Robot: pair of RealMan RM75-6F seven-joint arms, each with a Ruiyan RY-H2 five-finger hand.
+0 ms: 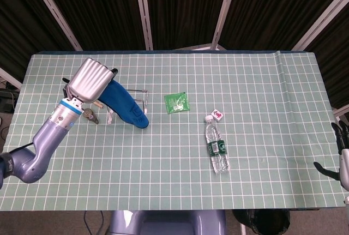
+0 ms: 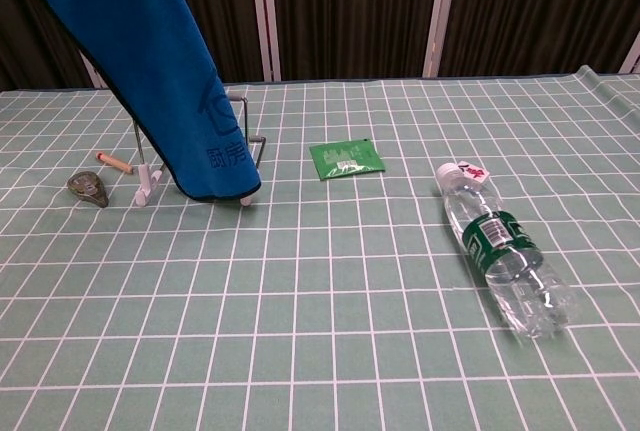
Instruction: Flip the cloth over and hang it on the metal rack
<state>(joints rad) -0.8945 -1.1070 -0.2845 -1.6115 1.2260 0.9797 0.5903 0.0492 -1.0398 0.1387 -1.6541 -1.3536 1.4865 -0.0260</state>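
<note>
Left hand (image 1: 90, 80) raised above the desk (image 1: 262, 93), grasping the blue cloth (image 1: 124, 104), which hangs down from it across the metal rack (image 2: 147, 183). Right hand (image 1: 342, 156) released, fingers apart, off the desk's right side.

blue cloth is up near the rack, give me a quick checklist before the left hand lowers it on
1. Left hand holds the blue cloth by its top end: ok.
2. Cloth is off the table and hangs free: ok.
3. Cloth is lined up over the metal rack: cannot tell; it hides most of the frame.
4. Rack stands upright on its feet: ok.
5. Water bottle and green packet lie apart from the rack: ok.
6. Right hand is at the table's right edge, out of the way: ok.
</note>
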